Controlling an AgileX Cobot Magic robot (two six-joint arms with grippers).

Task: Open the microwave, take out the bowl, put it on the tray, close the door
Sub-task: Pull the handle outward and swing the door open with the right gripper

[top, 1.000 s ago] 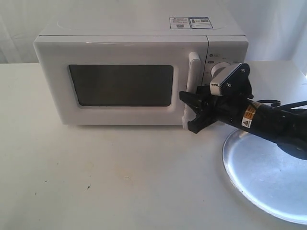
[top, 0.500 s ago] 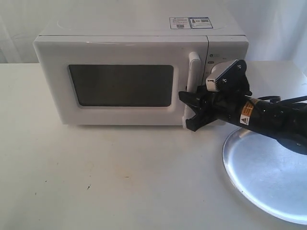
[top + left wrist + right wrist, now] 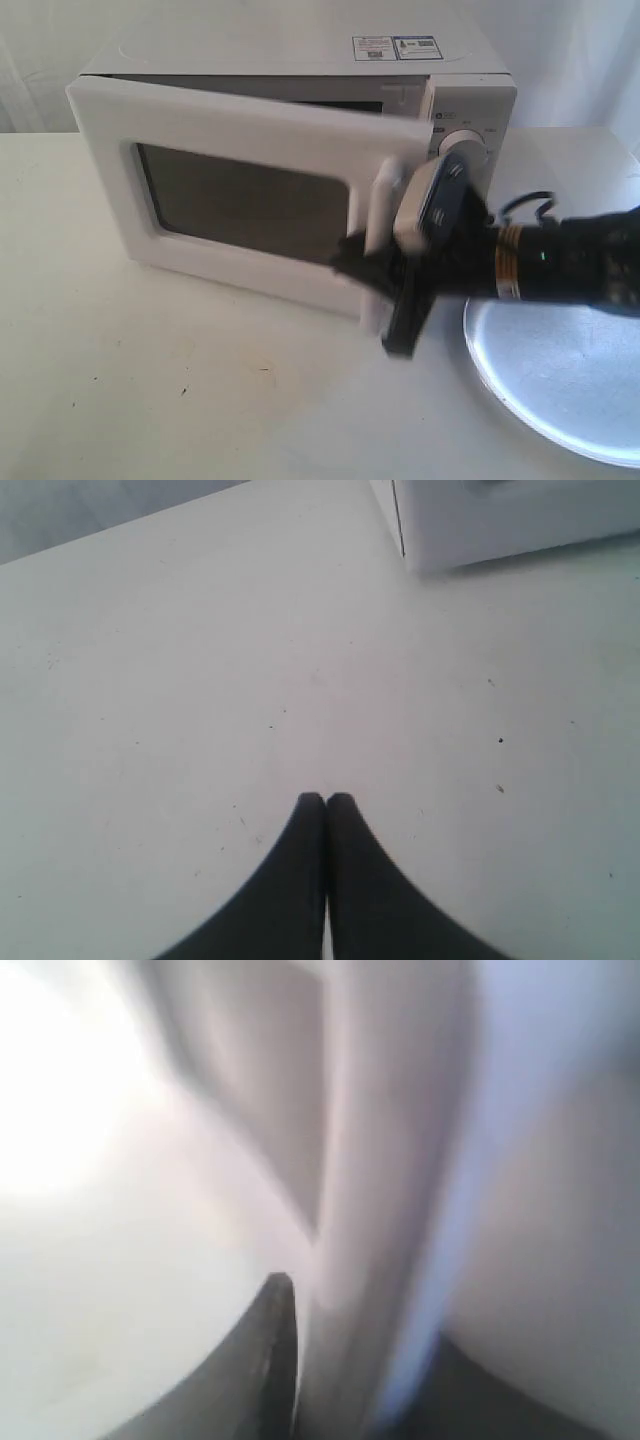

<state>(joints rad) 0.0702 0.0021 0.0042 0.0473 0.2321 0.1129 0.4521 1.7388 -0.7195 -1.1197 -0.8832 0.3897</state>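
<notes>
The white microwave [image 3: 300, 60] stands at the back of the table, its door [image 3: 240, 200] swung partly out from the right side. My right gripper [image 3: 388, 300] is shut on the door's vertical white handle [image 3: 383, 200]. In the right wrist view the blurred handle [image 3: 370, 1210] runs between the two dark fingers [image 3: 270, 1360], with my right gripper [image 3: 360, 1310] around it. The silver tray [image 3: 560, 380] lies at the front right. The bowl is hidden. My left gripper [image 3: 326, 800] is shut and empty above the bare table, with a microwave corner [image 3: 500, 520] beyond it.
A round white dial [image 3: 462, 150] sits on the microwave's right panel behind my right arm. The white table [image 3: 150, 380] stretches in front of and left of the microwave. A white curtain hangs behind.
The door was closed; it has now swung outward with my right gripper on its handle. The right arm has moved toward the front and left, motion-blurred.
</notes>
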